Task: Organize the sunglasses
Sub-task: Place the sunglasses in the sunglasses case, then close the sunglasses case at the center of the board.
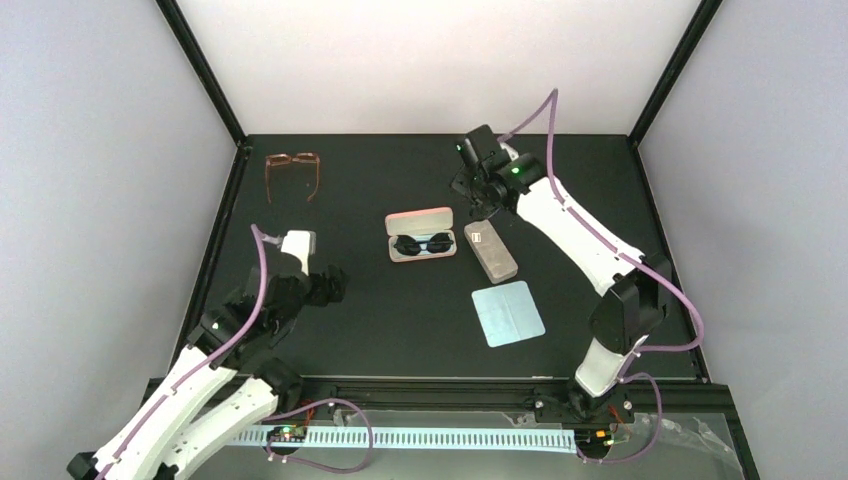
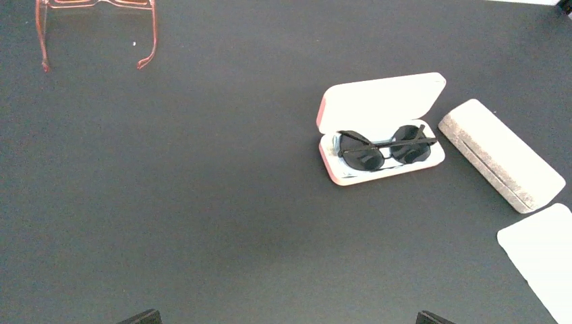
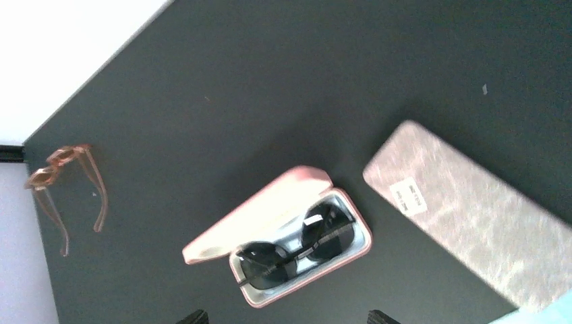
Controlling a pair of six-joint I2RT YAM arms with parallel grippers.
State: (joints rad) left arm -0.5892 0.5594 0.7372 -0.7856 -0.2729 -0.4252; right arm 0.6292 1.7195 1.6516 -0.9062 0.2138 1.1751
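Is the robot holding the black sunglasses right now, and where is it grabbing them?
No, nothing is held. The left gripper and right gripper both have open, empty jaws. The sunglasses lie in the open pink case.

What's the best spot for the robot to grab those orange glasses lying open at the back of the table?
Probably the bridge of the orange glasses, coming straight down from above. Their arms are unfolded and point toward the robot, so the front bar between the lenses is the most centred, balanced part. Held by one thin arm, they would likely swing or twist.
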